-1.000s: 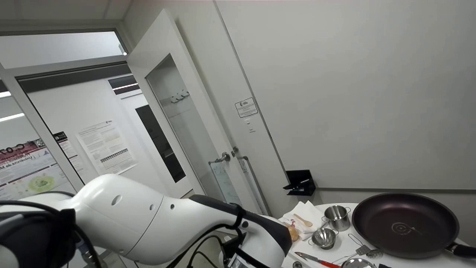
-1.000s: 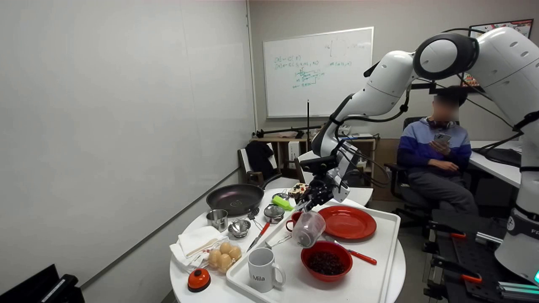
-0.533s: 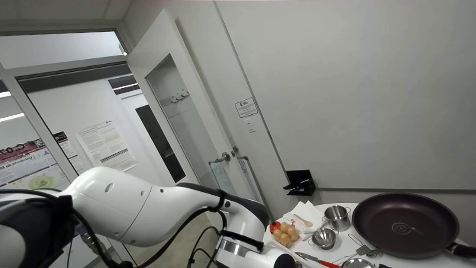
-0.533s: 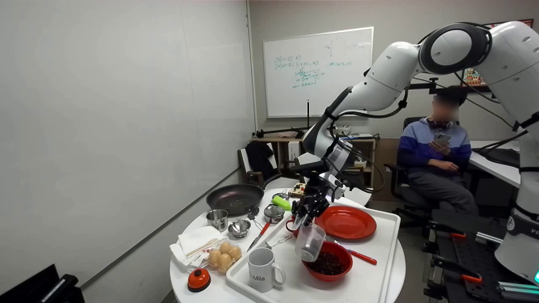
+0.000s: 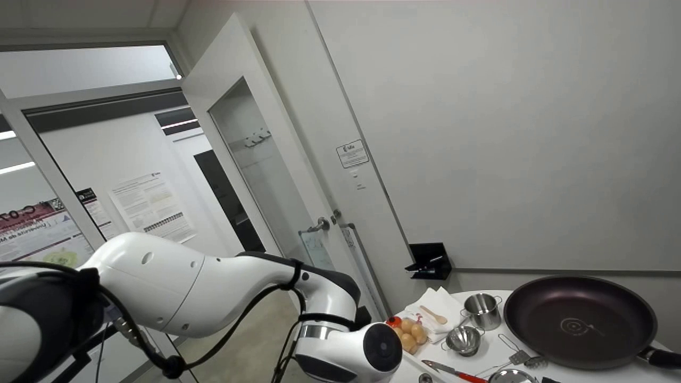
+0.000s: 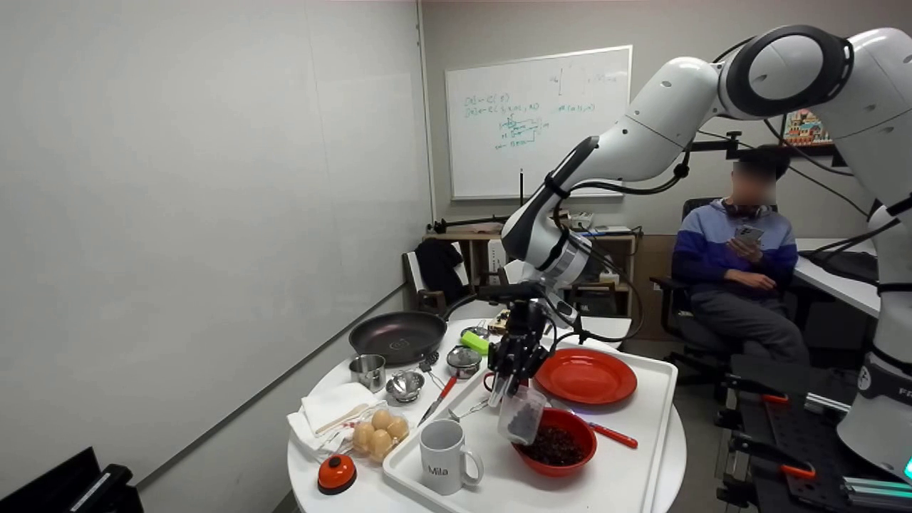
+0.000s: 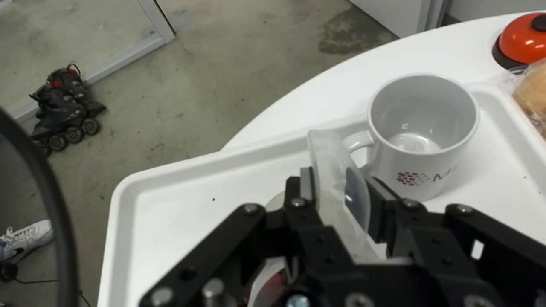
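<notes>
Wrist view: the gripper (image 7: 340, 189) occupies the lower part, its jaws nearly closed, with a finger (image 7: 306, 185) on either side of a translucent part of the clear plastic cup (image 7: 330, 166); the cup is held between the fingertips. Beyond this grip, a white mug (image 7: 426, 166) stands upright on a white tray (image 7: 179, 204), which rests on a white table (image 7: 307, 111) with a curved edge.

In an exterior view, the cup's body (image 6: 521, 419) lies below and just beside the gripper, on the side toward a red bowl (image 6: 552, 467), and is tilted. Its lower end overlaps the bowl's rim as seen from this angle; whether the two touch cannot be determined. Small dark pieces (image 6: 556, 443) lie in the bowl. A red plate (image 6: 591, 377) lies flat behind it, and a red-handled knife (image 6: 614, 435) rests between bowl and plate, near the bowl. The white mug stands apart from the cup, near the tray's edge.

In both exterior views, a dark frying pan (image 6: 399, 335) sits on the table outside the tray, just beside a steel pot (image 6: 368, 372).
</notes>
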Robot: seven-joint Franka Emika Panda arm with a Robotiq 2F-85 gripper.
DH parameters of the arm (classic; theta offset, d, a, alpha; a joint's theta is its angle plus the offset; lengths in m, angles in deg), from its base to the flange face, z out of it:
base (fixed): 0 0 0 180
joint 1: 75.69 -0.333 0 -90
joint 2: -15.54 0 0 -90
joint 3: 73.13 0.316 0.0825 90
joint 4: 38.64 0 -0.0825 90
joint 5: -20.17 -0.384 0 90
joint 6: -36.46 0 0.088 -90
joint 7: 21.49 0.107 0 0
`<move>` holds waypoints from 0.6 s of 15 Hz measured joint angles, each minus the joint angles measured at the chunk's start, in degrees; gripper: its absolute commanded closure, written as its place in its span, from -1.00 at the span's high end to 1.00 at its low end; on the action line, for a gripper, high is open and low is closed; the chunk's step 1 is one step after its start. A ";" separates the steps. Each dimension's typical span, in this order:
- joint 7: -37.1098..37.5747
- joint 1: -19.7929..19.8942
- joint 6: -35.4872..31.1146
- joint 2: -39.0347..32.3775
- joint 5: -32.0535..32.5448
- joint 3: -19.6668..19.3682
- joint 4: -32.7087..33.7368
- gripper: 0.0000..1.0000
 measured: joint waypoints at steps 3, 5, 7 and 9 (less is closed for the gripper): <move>3.03 -1.43 -5.87 0.59 3.29 0.46 -0.01 -0.79; 5.32 -2.36 -9.30 1.01 5.81 0.77 -0.02 -0.79; 7.46 -3.15 -12.21 1.22 8.39 1.10 -0.02 -0.79; 9.55 -3.77 -14.68 1.36 11.00 1.42 -0.02 -0.79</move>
